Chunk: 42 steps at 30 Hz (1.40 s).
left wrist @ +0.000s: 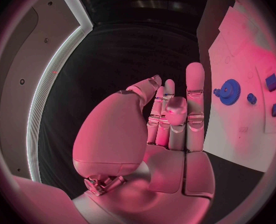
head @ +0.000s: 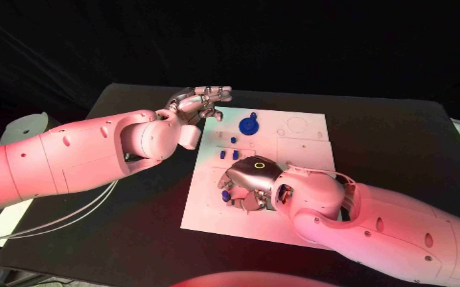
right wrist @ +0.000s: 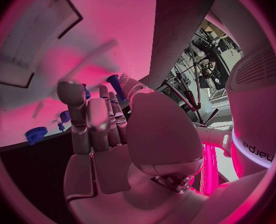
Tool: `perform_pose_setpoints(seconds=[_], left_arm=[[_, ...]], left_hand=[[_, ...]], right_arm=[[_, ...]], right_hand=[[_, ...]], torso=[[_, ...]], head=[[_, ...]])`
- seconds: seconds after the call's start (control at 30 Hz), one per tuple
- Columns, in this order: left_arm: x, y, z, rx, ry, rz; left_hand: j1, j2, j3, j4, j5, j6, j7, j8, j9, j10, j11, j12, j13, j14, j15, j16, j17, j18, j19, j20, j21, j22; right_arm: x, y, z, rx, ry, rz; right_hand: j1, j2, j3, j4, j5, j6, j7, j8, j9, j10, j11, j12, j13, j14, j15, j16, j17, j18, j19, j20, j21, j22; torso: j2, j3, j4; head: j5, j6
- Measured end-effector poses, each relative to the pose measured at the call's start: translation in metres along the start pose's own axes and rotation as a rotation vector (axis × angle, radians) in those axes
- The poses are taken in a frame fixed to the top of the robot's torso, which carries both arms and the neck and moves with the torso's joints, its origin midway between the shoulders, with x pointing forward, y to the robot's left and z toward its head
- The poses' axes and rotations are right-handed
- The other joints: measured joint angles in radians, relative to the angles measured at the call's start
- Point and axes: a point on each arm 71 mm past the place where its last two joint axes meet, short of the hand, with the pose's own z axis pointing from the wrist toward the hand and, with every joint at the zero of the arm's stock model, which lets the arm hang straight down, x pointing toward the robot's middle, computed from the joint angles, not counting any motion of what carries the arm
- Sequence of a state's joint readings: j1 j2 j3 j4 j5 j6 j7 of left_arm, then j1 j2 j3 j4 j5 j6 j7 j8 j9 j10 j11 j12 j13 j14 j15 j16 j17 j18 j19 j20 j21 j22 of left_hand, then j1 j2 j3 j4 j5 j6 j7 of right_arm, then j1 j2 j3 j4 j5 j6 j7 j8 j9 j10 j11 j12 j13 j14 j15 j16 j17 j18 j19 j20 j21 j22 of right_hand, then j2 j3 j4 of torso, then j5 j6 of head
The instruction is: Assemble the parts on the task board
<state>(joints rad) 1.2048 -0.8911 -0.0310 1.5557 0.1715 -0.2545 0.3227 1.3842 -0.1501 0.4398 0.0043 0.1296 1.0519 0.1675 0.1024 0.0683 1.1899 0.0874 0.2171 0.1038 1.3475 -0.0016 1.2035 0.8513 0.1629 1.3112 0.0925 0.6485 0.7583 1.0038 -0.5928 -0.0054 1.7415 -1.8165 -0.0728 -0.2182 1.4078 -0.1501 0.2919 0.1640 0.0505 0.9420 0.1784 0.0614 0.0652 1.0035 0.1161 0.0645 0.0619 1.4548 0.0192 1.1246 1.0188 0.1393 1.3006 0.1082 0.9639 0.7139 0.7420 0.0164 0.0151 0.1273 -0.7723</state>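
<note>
The white task board lies mid-table. A blue gear sits at its far left, and small blue parts stand just nearer. My right hand hovers over the board's near left area, fingers curled down. A small blue part sits at its fingertips, not pinched between thumb and finger; the right wrist view shows this blue part by the fingertips. My left hand is raised off the board's far left corner, fingers straight, holding nothing. The left wrist view shows that hand, the gear and the board.
The black table surrounds the board, with bare room to the right and at the near left. Outlined recesses mark the board's far right part. My left forearm lies along the table's left side.
</note>
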Motion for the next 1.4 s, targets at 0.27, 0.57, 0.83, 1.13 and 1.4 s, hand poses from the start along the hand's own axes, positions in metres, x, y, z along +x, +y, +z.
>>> perform_pose_setpoints(seconds=[0.27, 0.57, 0.83, 1.13, 1.4], left_arm=[[0.0, 0.0, 0.0, 0.0, 0.001, 0.0], [-0.001, 0.0, 0.001, 0.0, -0.002, 0.001], [-0.003, 0.0, 0.0, -0.001, -0.004, 0.003], [-0.006, 0.0, -0.002, -0.002, -0.011, 0.005], [-0.006, 0.0, -0.003, -0.003, -0.01, 0.005]], left_hand=[[0.0, 0.0, 0.0, 0.0, 0.0, 0.0, 0.0, 0.0, 0.0, 0.0, 0.0, 0.0, 0.0, 0.0, 0.0, 0.0, 0.0, 0.0, 0.0, 0.0, 0.0, 0.0], [0.0, 0.0, 0.0, 0.0, 0.0, 0.0, 0.0, 0.0, 0.0, 0.0, 0.0, 0.0, 0.0, 0.0, 0.0, 0.0, 0.0, 0.0, 0.0, 0.0, 0.0, 0.0], [0.0, 0.0, 0.0, 0.0, 0.0, 0.0, 0.0, 0.0, 0.0, 0.0, 0.0, 0.0, 0.0, 0.0, 0.0, 0.0, 0.0, 0.0, 0.0, 0.0, 0.0, 0.0], [0.0, 0.0, 0.0, 0.0, 0.0, 0.0, 0.0, 0.0, 0.0, 0.0, 0.0, 0.0, 0.0, 0.0, 0.0, 0.0, 0.0, 0.0, 0.0, 0.0, 0.0, 0.0], [0.0, 0.0, -0.003, -0.003, 0.0, 0.0, 0.0, 0.0, 0.0, -0.004, -0.004, 0.0, 0.001, 0.0, 0.0, 0.0, -0.003, 0.0, 0.0, 0.0, 0.0, 0.0]], right_arm=[[-0.001, -0.001, -0.002, 0.014, -0.031, 0.007], [-0.01, -0.01, -0.021, 0.036, -0.111, 0.036], [-0.039, -0.042, -0.071, 0.123, -0.177, 0.12], [-0.048, -0.081, -0.134, 0.331, -0.191, 0.272], [-0.028, -0.102, -0.165, 0.52, -0.155, 0.333]], right_hand=[[0.0, 0.0, -0.091, 0.017, 0.0, -0.039, 0.011, 0.0, 0.002, -0.064, 0.011, 0.024, 0.004, -0.016, 0.008, -0.05, -0.069, 0.016, -0.019, 0.012, -0.066, -0.076], [0.017, 0.009, -0.121, 0.033, 0.0, -0.029, 0.016, 0.0, 0.005, -0.058, 0.012, 0.063, 0.008, -0.015, 0.008, -0.043, -0.067, 0.016, -0.019, 0.012, -0.066, -0.07], [0.033, 0.02, -0.142, 0.037, 0.0, 0.02, -0.008, 0.009, 0.01, 0.078, -0.013, 0.156, 0.026, 0.006, -0.014, 0.04, 0.015, 0.016, 0.039, -0.002, 0.021, 0.038], [-0.003, 0.01, -0.187, 0.075, 0.036, 0.101, -0.063, 0.047, 0.02, 0.367, -0.088, 0.371, 0.176, 0.012, -0.065, 0.247, 0.26, -0.04, 0.154, -0.053, 0.29, 0.377], [-0.082, 0.036, -0.28, 0.121, 0.129, 0.137, -0.086, 0.094, 0.041, 0.423, -0.109, 1.137, 0.69, 0.012, -0.084, 0.319, 0.289, -0.055, 0.159, -0.073, 0.371, 0.48]], torso=[[-0.001, 0.0, 0.0002], [-0.001, 0.0006, -0.0007], [-0.003, 0.0001, -0.0028], [-0.014, -0.0042, -0.0221], [-0.019, -0.0091, -0.0409]], head=[[-0.002, 0.002], [-0.003, 0.006], [-0.014, 0.015], [-0.039, 0.029], [-0.069, 0.044]])
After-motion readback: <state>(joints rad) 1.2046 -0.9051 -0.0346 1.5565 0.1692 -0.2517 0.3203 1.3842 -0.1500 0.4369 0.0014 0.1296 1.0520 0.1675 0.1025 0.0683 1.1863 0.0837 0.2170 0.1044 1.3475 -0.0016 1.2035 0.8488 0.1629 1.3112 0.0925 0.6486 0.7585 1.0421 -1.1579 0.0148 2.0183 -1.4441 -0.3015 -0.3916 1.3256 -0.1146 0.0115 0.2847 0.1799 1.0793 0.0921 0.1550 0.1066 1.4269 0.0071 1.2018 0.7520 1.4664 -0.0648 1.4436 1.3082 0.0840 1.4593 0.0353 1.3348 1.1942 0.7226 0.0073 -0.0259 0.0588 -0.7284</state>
